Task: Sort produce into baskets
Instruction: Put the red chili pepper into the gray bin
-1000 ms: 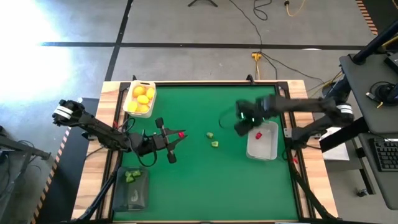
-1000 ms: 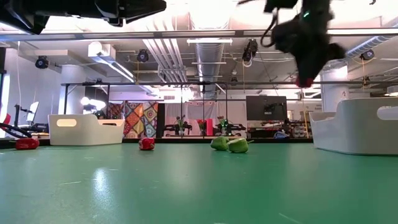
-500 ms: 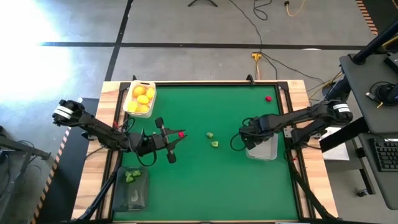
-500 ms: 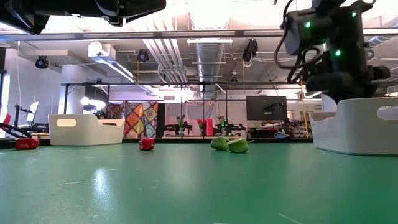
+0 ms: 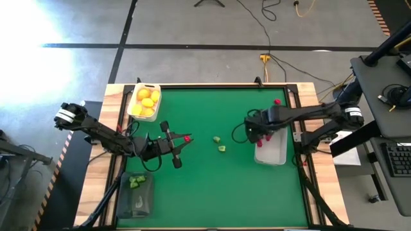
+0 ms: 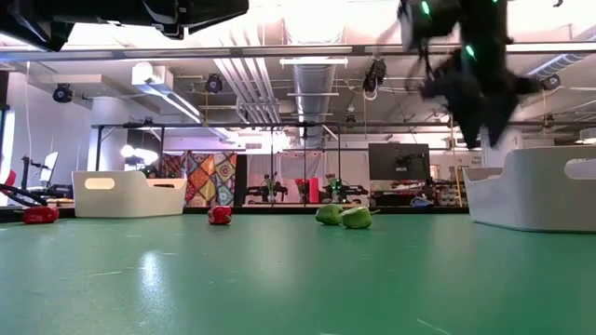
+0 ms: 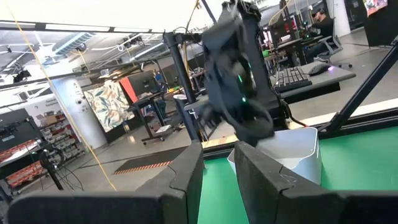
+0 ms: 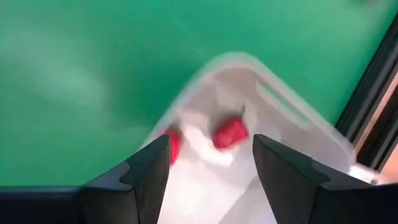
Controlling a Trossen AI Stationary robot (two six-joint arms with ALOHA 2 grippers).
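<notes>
Right gripper (image 5: 258, 133) above pale basket (image 5: 275, 153), fingers spread, empty. Right wrist view shows red pieces (image 8: 231, 132) inside. Left gripper (image 5: 178, 146) parted, narrow gap.

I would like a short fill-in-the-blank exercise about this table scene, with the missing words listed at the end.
1. The white basket at the table's far left corner holds ____ fruits.
2. The two green pieces lie on the mat between the two ____.
3. The right gripper hangs over the pale basket, which holds ____ pieces.
4. The dark basket holds ____ pieces.

Missing words: yellow; grippers; red; green
</notes>
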